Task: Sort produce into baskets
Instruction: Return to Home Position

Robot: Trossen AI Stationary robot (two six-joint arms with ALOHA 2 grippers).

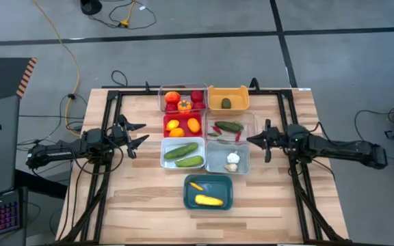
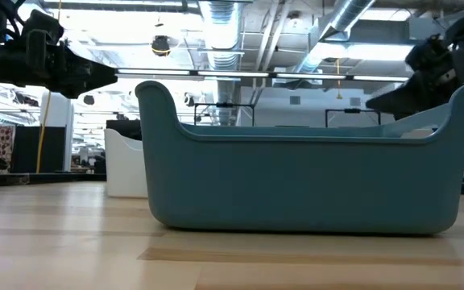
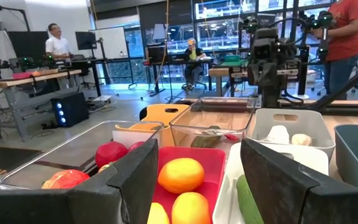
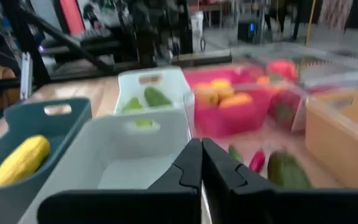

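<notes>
Flanking the baskets (image 1: 204, 152), left tool (image 1: 144, 132) gapes empty off their edge; right tool (image 1: 250, 140) seems closed, empty.

The pale wooden table (image 1: 149, 205) fills the middle of the high view, its planks running left to right. Seven baskets sit on it in a tight cluster at centre. In the top row, a clear basket (image 1: 161, 102) is left of the orange basket (image 1: 239, 94). Below them, the red basket (image 1: 165, 120) is left of a second clear basket (image 1: 249, 121). In the next row, the white basket (image 1: 164, 146) is on the left and the pale grey-blue basket (image 1: 214, 161) on the right. The teal basket (image 1: 221, 184) stands alone, lowest, just below that row.
</notes>
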